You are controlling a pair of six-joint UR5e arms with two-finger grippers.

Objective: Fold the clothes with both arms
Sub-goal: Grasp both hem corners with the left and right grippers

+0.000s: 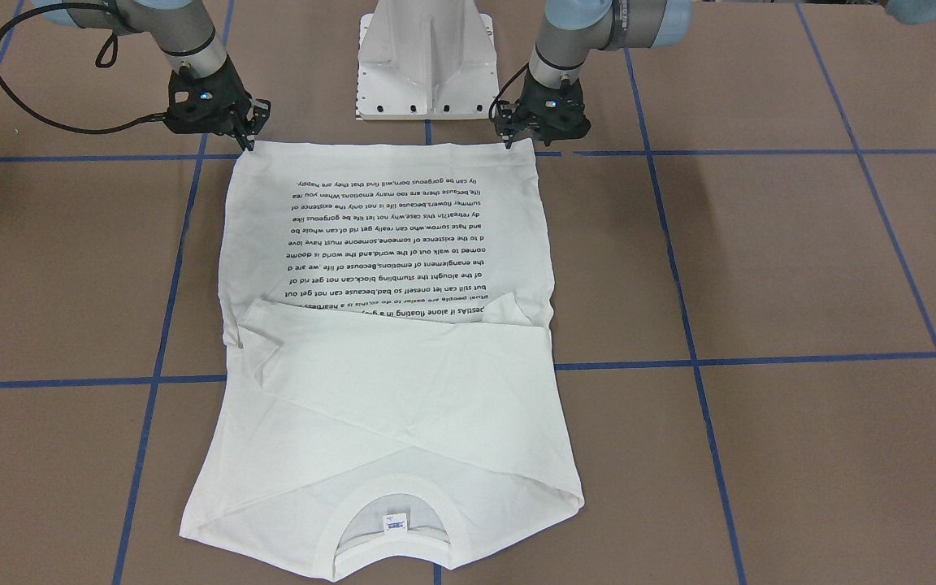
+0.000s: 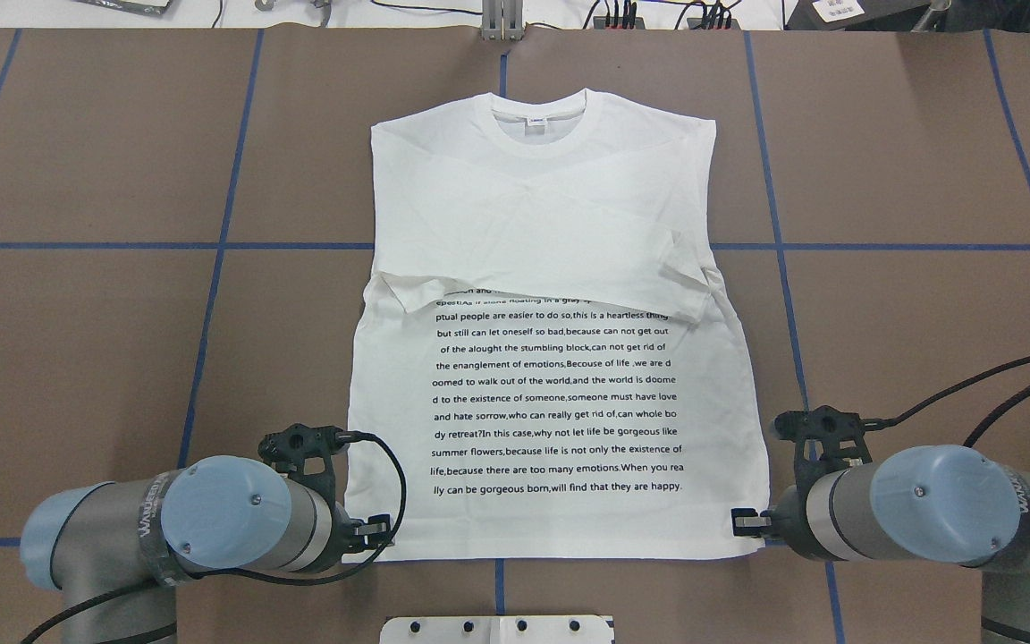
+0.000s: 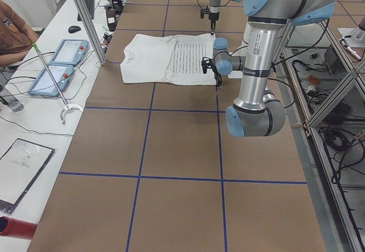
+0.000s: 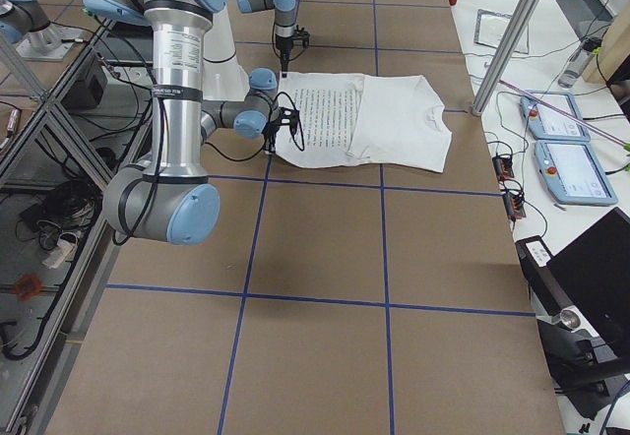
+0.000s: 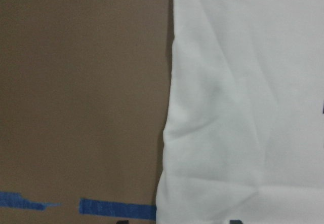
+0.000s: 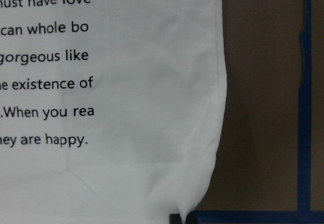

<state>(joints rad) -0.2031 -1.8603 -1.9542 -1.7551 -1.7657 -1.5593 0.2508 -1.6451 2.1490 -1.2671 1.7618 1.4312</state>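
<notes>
- Hem-grasp step: right pincer (image 1: 250, 141) pinches the T-shirt (image 1: 387, 390) hem corner; left pincer (image 1: 510, 141) sits spread astride its corner.
- Next, I judge: left closes, both carry hem toward collar (image 1: 391, 490).

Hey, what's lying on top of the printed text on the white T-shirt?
The folded-in sleeves of the T-shirt lie across its chest, covering the upper lines of the text block. The lines beneath them cannot be read.

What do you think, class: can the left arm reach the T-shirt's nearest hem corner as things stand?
Probably yes: the left gripper sits right at that corner of the T-shirt, with only table beside it and nothing showing between them.
</notes>
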